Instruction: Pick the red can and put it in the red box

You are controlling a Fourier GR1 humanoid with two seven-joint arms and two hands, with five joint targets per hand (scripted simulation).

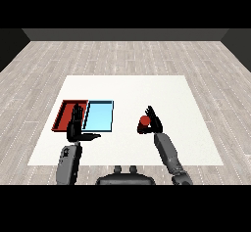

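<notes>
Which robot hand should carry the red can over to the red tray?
The right hand: its fingers already curl round the red can. The left hand is open and holds nothing, though it hangs nearer the red tray.

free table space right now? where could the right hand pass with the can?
Bare patches: the far strip of the white table beyond both trays, the stretch between the light blue tray and the right hand curled round the red can, and the right edge. Crowded: the left hand hangs open over the red tray and the seam between trays.
</notes>
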